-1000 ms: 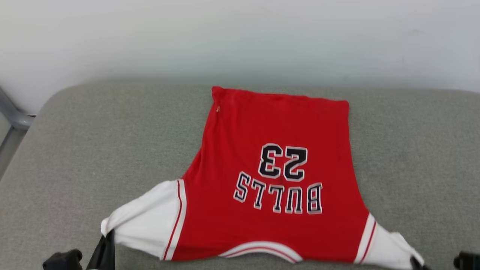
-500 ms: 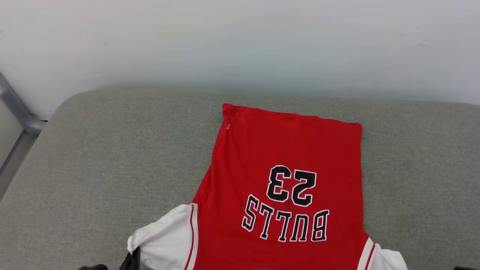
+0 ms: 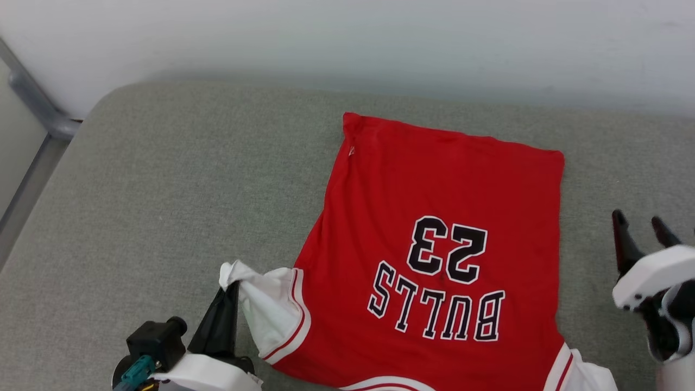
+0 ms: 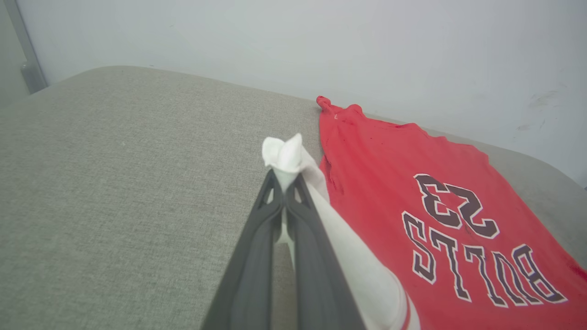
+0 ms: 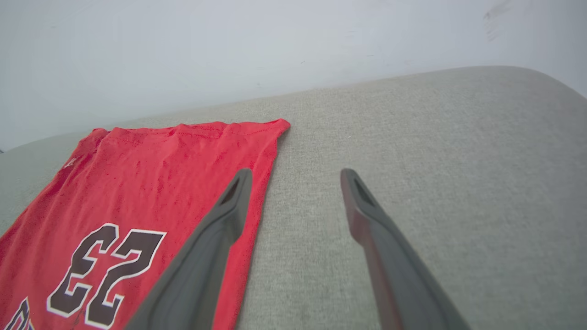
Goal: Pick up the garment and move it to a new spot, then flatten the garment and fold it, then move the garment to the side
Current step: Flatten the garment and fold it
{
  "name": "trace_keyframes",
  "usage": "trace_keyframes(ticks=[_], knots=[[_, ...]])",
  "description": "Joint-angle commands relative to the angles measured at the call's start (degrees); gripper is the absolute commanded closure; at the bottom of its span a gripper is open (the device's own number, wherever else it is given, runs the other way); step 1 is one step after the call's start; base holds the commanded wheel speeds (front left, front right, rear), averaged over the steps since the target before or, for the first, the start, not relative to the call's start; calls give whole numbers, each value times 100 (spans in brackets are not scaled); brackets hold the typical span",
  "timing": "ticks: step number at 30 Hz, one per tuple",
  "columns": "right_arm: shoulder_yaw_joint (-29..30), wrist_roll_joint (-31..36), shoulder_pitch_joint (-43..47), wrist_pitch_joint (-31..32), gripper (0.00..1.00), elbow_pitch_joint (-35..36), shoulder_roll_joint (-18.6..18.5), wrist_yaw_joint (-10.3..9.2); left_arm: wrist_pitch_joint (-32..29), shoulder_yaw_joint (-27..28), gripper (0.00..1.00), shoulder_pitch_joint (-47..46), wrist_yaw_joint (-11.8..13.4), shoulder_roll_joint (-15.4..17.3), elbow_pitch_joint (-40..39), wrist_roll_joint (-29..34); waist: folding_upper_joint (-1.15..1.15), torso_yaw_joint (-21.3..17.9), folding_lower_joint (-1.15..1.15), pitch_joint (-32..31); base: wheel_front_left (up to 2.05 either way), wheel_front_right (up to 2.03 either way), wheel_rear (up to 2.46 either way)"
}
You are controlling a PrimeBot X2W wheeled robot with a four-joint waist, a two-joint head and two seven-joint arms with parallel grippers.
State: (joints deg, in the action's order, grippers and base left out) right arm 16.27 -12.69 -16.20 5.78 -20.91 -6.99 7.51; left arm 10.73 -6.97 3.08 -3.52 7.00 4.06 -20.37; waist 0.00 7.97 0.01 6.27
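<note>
The garment (image 3: 440, 217), a red jersey with white sleeves and black "BULLS 23" lettering, lies spread on the grey cushion (image 3: 163, 190), its hem toward the wall. My left gripper (image 3: 231, 288) is shut on the tip of the white left sleeve (image 4: 284, 153) and lifts it off the cushion. In the left wrist view the left gripper (image 4: 285, 176) pinches the bunched white cloth. My right gripper (image 3: 640, 222) stands open just right of the jersey, above bare cushion. In the right wrist view the right gripper (image 5: 296, 176) holds nothing; the garment (image 5: 137, 183) lies to its left.
A pale wall (image 3: 347, 43) runs behind the cushion's far edge. A grey metal frame (image 3: 32, 98) stands at the far left. Bare cushion stretches left of the jersey and on its right (image 5: 435, 160).
My right gripper has let go of the right sleeve, opened and risen beside the jersey. The left gripper keeps its sleeve and has moved inward, bunching it. The head camera has shifted.
</note>
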Motion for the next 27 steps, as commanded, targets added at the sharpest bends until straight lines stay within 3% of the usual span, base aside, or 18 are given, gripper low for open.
trace_keyframes(ticks=[1, 15, 21, 25, 26, 27], knots=[[42, 27, -199, 53, 0, -90, -91, -4, 39, -19, 100, -113, -13, -8, -43, 22, 0, 222, -1, 307, 0, 0, 0], [-30, 717, -3231, 1963, 0, -2117, -897, -4, 346, -346, 100, -1117, -214, -143, -48, -3, 0, 737, -1, 1621, 0, 0, 0], [-60, 916, -3749, 2559, 0, -2655, -911, -4, 414, -460, 100, -1401, -287, -201, 56, -68, 0, 881, -1, 1992, 0, 0, 0], [-176, 866, -3592, 3202, 0, -3214, -785, -1, 440, -449, 100, -1460, -299, -217, 149, -101, 0, 902, -1, 2050, 0, 0, 0], [-200, 819, -3486, 3507, 66, -3424, -748, -1, 445, -435, 100, -1468, -312, -226, 185, -98, 0, 899, -1, 2045, 0, 0, 0], [-178, 786, -3459, 3577, 100, -3484, -752, -1, 448, -430, 100, -1473, -318, -232, 202, -92, 0, 896, -1, 2035, 0, 0, 0]])
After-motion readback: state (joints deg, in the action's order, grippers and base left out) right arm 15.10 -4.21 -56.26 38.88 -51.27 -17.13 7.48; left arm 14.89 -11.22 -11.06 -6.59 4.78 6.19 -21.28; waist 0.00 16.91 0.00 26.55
